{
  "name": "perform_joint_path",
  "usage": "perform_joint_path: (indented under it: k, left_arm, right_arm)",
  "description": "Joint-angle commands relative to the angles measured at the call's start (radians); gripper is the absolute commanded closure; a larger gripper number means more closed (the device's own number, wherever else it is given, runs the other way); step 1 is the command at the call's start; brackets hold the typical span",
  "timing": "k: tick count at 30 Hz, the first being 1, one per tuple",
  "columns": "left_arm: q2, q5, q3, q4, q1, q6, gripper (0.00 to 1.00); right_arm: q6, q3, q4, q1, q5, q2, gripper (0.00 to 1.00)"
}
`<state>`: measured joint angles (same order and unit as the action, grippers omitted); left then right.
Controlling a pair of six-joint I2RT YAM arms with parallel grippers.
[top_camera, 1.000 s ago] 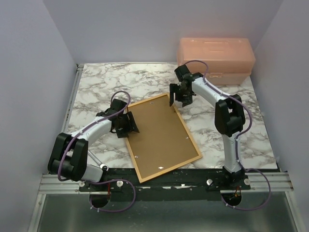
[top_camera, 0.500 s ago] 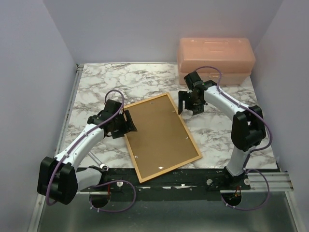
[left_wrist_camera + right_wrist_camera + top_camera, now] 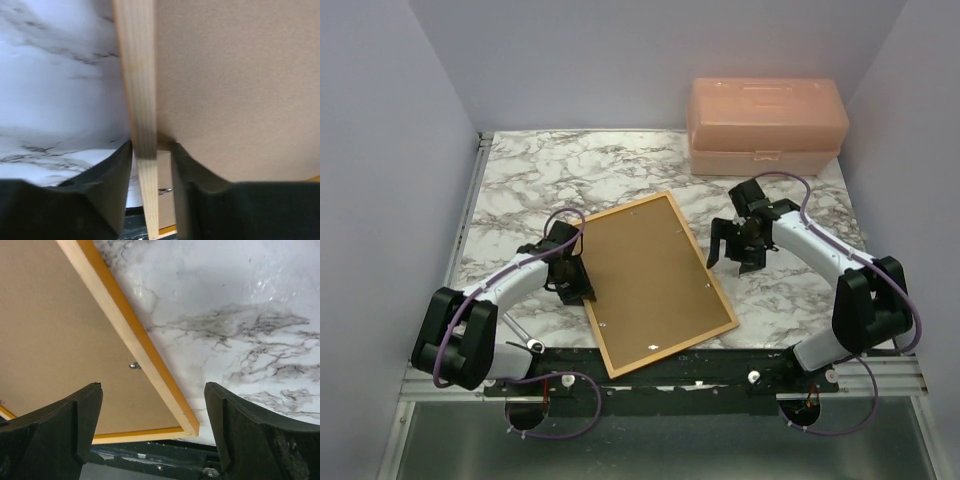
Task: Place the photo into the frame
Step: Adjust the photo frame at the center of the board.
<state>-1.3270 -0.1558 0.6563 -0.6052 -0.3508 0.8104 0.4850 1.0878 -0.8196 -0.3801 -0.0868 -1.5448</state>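
Now we are seeing the empty, wide right hand [image 3: 735, 257] moving along the frame [image 3: 626, 205] while the left hand [image 3: 151, 146] narrows astride its rail, grip uncertain, likely for lifting.

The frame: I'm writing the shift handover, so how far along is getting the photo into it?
Looks done: the frame lies back-up, brown backing board seated in it. In hand: the left gripper straddles the frame's left rail; the right gripper hangs open beside it. Left: no photo shows in any view, so it is either hidden under the board or yet to go in.
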Motion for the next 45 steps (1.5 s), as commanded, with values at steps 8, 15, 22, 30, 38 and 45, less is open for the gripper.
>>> perform_joint_path:
  k: [8, 15, 22, 30, 38, 45]
  left_arm:
    - [-0.092, -0.201, 0.010, 0.276, -0.008, 0.130, 1.00]
    - [0.008, -0.124, -0.042, 0.382, -0.008, 0.309, 1.00]
    - [0.126, -0.016, -0.113, 0.419, -0.057, 0.432, 1.00]
    - [0.207, 0.088, -0.130, 0.413, -0.188, 0.520, 0.60]
    - [0.297, 0.124, -0.159, 0.375, -0.217, 0.537, 0.40]
    - [0.435, 0.212, -0.144, 0.255, -0.216, 0.479, 0.40]
  right_arm:
    - [0.071, -0.101, 0.009, 0.014, -0.066, 0.160, 0.00]
    - [0.099, -0.123, -0.005, 0.014, -0.087, 0.143, 0.00]
    - [0.155, -0.193, 0.060, 0.014, -0.189, 0.150, 0.02]
    - [0.231, -0.309, 0.185, 0.014, -0.357, 0.155, 0.07]
    - [0.213, -0.399, 0.231, 0.012, -0.323, 0.116, 0.17]
    - [0.150, -0.364, 0.259, 0.012, -0.197, 0.020, 0.33]
